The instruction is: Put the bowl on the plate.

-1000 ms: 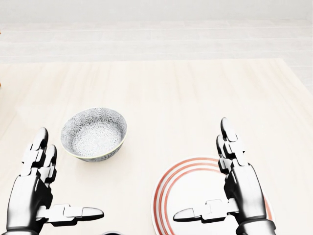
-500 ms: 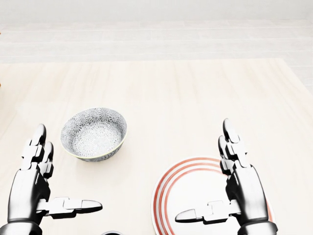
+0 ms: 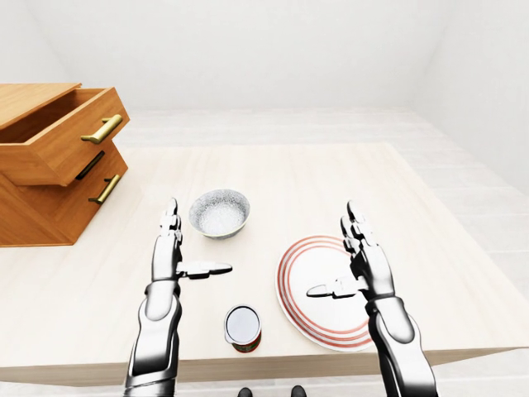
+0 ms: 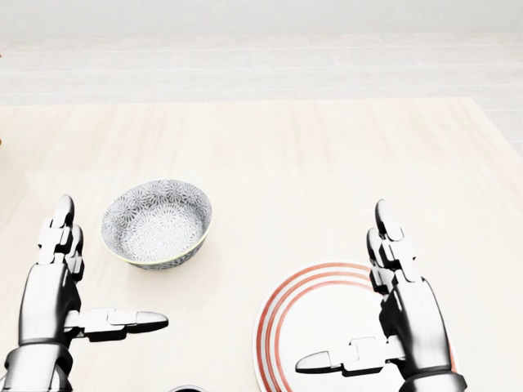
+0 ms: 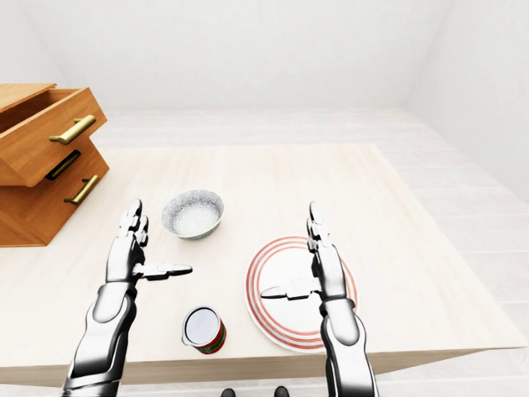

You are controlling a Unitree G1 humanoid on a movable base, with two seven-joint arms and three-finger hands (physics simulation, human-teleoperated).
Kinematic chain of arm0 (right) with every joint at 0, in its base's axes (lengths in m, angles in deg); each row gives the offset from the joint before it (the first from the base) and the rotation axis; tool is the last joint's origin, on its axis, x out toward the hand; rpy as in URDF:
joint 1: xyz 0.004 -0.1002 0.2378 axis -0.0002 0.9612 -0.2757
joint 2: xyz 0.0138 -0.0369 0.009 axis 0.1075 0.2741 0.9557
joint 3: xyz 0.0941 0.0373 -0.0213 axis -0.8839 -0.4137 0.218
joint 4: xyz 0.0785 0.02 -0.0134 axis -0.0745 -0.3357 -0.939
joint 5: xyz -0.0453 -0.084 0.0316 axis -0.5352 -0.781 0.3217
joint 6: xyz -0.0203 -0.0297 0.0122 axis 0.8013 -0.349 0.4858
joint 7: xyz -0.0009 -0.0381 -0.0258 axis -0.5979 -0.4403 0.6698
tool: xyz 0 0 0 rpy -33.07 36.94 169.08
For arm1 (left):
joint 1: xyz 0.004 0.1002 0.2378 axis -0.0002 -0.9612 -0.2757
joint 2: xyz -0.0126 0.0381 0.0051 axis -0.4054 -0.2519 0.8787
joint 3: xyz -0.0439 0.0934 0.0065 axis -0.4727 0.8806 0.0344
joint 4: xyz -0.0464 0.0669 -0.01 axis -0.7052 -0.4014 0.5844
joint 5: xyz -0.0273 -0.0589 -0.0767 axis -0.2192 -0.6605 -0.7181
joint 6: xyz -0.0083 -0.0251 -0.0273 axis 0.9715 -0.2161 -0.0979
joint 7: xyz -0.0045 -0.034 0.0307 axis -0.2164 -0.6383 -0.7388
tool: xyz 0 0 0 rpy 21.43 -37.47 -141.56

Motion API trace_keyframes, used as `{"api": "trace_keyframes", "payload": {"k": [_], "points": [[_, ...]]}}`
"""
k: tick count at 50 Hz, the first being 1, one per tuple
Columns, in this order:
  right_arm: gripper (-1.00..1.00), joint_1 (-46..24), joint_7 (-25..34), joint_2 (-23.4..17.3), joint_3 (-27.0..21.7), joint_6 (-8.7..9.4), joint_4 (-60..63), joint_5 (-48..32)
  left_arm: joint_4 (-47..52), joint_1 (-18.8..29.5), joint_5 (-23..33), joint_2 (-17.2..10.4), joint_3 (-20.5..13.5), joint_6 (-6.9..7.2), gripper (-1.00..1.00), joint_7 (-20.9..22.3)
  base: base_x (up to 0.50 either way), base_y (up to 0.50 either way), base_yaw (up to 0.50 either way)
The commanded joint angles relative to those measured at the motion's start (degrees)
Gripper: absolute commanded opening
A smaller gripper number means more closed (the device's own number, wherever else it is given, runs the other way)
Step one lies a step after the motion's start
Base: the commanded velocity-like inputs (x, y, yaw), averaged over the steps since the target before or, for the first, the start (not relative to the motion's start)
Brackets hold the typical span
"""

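A grey patterned bowl (image 4: 157,223) stands upright on the pale wooden table (image 4: 310,163), in the left half of the head view. A white plate with red rings (image 4: 278,314) lies flat at the lower right, apart from the bowl. My left hand (image 4: 102,269) is open just left of and below the bowl, fingers straight up the view and thumb pointing right, touching nothing. My right hand (image 4: 343,286) hovers open over the plate's right side, thumb pointing left. Neither hand holds anything.
A small can with a red label (image 3: 242,327) stands near the table's bottom edge, between my arms. A wooden chest with an open top drawer (image 3: 50,157) sits at the table's left. White floor lies beyond the table.
My left hand has slid a little up the view, closer alongside the bowl. The right hand has barely shifted. Bowl and plate have not moved.
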Motion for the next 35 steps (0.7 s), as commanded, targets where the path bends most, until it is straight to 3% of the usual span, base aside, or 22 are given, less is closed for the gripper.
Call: {"api": "trace_keyframes", "payload": {"k": [1,8,18,27,35], "points": [[1.0,-0.2,-0.4,-0.1,-0.4,0.62,0.9,0.0,-8.5,7.6,6.9,-1.9,1.9,0.0,1.0,-5.4,0.0,0.0,0.0],[1.0,-0.2,0.0,-0.2,-1.5,1.73,2.4,0.7,-12.8,16.1,12.2,-4.2,2.9,0.0,1.0,-7.7,0.0,0.0,0.0],[1.0,-0.4,0.3,-0.2,-2.1,2.04,2.4,0.8,-23.7,23.6,22.9,-4.9,6.8,0.0,1.0,-12.3,0.0,0.0,0.0],[1.0,-0.4,0.4,-0.1,-2.4,2.11,2.6,0.9,-28.9,27.6,28.6,-4.6,7.4,0.0,1.0,-14.0,0.0,0.0,0.0],[1.0,-0.3,0.5,-0.1,-2.7,2.02,2.6,1.0,-44.8,34.2,32.2,-4.8,8.3,0.0,1.0,-20.1,0.0,0.0,0.0]]}}
